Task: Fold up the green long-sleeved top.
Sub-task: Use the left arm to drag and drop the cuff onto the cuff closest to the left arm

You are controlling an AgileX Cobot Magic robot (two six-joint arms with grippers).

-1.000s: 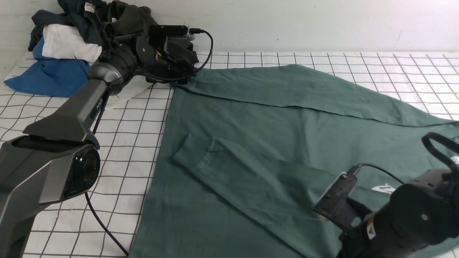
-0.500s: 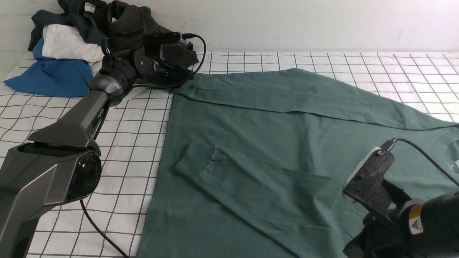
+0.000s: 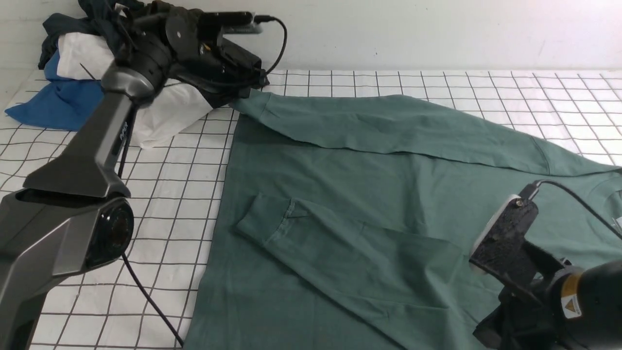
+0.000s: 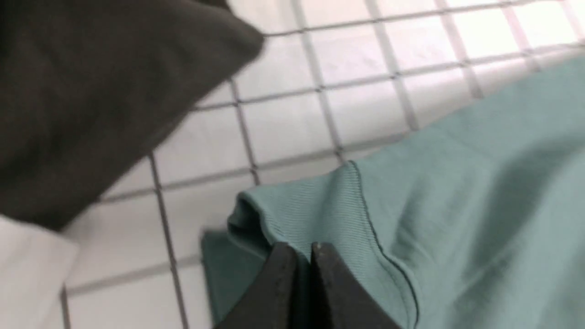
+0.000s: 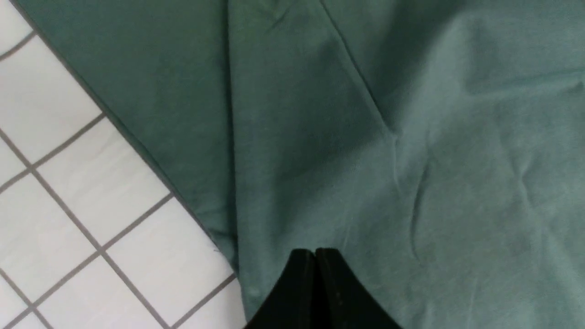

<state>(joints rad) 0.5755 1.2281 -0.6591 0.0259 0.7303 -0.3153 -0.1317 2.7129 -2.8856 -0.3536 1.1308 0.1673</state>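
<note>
The green long-sleeved top [image 3: 369,194] lies spread on the checked tablecloth, its near sleeve folded across the body with the cuff [image 3: 265,216] pointing left. My left gripper [image 3: 238,97] is at the far left corner of the top, shut on the ribbed cuff [image 4: 315,210] of the far sleeve and holding it a little above the cloth. The left wrist view shows the cuff fabric pinched between the closed fingers of the left gripper [image 4: 299,249]. My right gripper [image 5: 315,253] is shut with nothing in it, hovering over the top's near right part beside its edge.
A heap of clothes sits at the back left: a white garment [image 3: 165,116], a blue one [image 3: 43,104] and dark pieces [image 4: 91,91] right behind the left gripper. The checked tablecloth [image 3: 170,194] shows left of the top. A wall runs along the back.
My left gripper has shut on the far sleeve's cuff and risen, lifting the cuff off the cloth. The right arm rose and is still moving.
</note>
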